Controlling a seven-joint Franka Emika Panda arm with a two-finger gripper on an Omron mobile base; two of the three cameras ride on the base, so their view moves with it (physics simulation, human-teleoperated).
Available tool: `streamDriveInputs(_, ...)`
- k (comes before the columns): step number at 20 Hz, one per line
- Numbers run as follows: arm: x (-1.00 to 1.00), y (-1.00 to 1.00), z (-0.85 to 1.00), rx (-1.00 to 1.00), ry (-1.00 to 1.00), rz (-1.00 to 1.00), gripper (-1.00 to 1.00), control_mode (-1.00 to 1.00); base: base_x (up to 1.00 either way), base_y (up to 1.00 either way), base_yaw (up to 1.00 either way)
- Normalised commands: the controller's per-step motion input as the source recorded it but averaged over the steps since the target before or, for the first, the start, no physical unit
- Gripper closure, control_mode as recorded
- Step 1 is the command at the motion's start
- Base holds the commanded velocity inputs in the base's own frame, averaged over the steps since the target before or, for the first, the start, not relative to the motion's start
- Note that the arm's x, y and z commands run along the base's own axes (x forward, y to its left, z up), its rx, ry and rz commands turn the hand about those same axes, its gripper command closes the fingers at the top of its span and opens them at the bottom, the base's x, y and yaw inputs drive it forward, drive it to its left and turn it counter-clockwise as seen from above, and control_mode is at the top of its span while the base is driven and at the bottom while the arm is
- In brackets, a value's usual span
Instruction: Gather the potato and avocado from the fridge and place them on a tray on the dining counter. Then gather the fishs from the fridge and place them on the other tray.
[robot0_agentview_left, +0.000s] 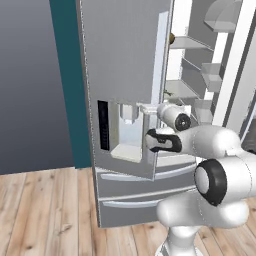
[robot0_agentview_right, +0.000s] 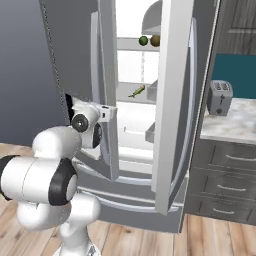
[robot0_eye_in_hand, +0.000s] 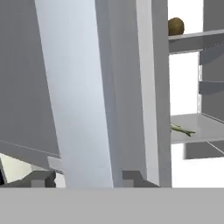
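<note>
Now we see the fridge (robot0_agentview_right: 165, 100) with both doors ajar — our gripper (robot0_eye_in_hand: 87, 177) sits at the left door's edge, its fingertips (robot0_eye_in_hand: 131, 177) spread around the door's handle. Avocado (robot0_agentview_right: 143, 40) and potato (robot0_agentview_right: 155, 40) share the upper shelf's front edge — a fish (robot0_agentview_right: 137, 91) lies one shelf below

The grey fridge (robot0_agentview_right: 135, 125) stands with both doors ajar, avocado (robot0_agentview_right: 143, 40) beside brown potato (robot0_agentview_right: 155, 40) on an upper shelf, fish (robot0_agentview_right: 137, 91) one shelf lower.
</note>
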Motion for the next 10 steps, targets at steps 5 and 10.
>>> streamDriveInputs(5,-0.85,0.25,0.66,0.0,0.12,0.03,1.0,-1.0,0.0,0.0,0.0)
streamDriveInputs(10,-0.81,0.2,0.61,0.0,0.19,0.03,1.0,-1.0,0.0,0.0,0.0)
